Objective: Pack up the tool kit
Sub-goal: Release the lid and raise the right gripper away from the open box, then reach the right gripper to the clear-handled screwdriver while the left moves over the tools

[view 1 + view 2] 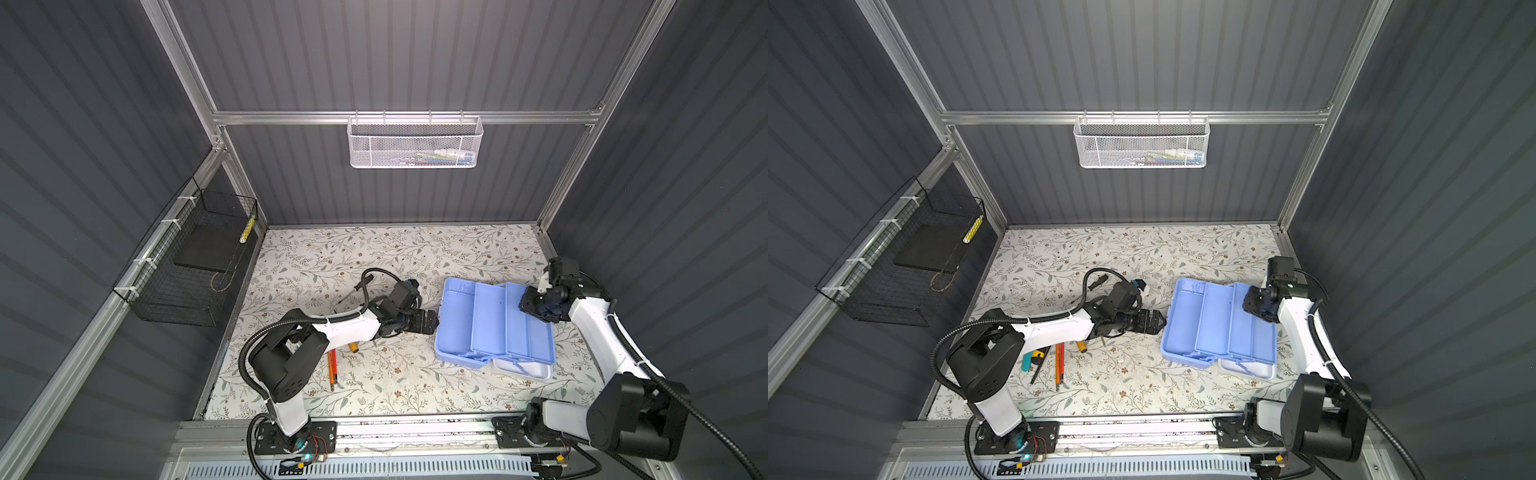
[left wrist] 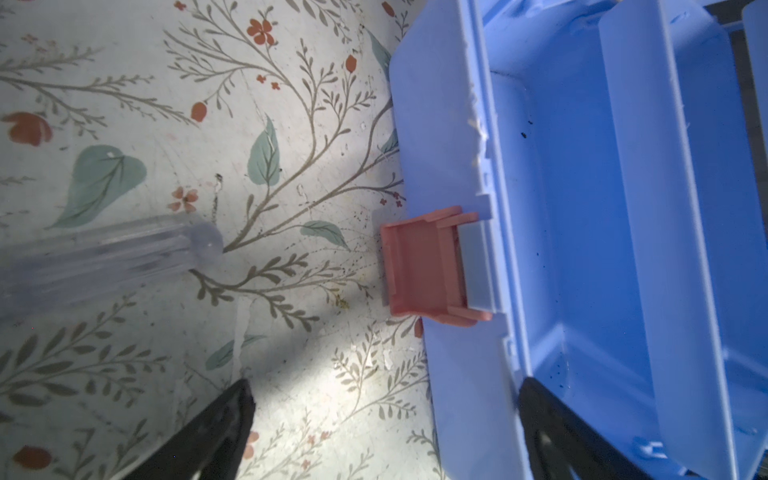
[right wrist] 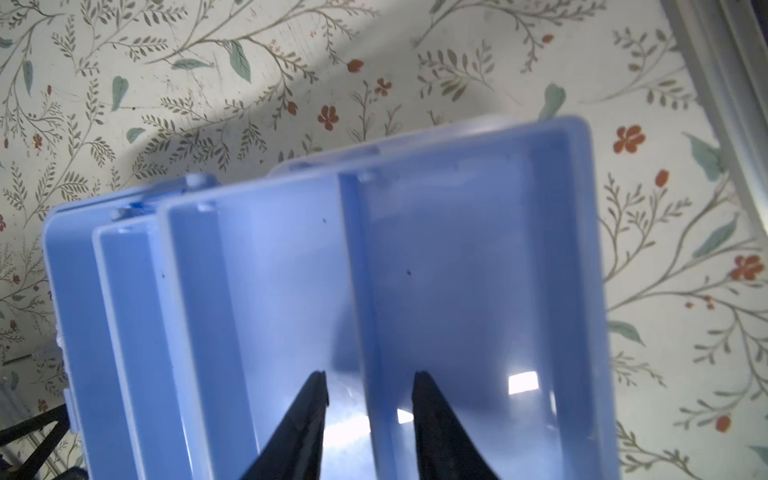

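- A floral-patterned tabletop sits inside a grey-walled cell, seen from above in both top views. One robot arm is mounted near each front corner.
- The tool kit box is light blue plastic and lies open on the right half of the tabletop. It is nearer the right edge than the left, about midway between front and back.
- Its stepped trays are fanned out. The white lid lies flat beneath them, on the side toward the front edge.
- A pink latch hangs on the long box wall that faces the tabletop's left edge.
- The left gripper is at that wall, just beside the latch. Its jaws stand wide apart, one finger over the tabletop and one inside the box, with the wall between them.
- The right gripper is low over the trays on the box's right side. Its jaws are partly apart and straddle an upright wall between two trays, with a gap showing on each side of it.
- Loose hand tools lie toward the front left of the tabletop, partly under the left arm. They include orange-handled tools, a teal and yellow tool and a yellow-handled one.
- A clear plastic handle, blurred in the left wrist view, lies on the tabletop apart from the latch.
- A white mesh basket hangs on the back wall, and a black wire basket hangs on the left wall.
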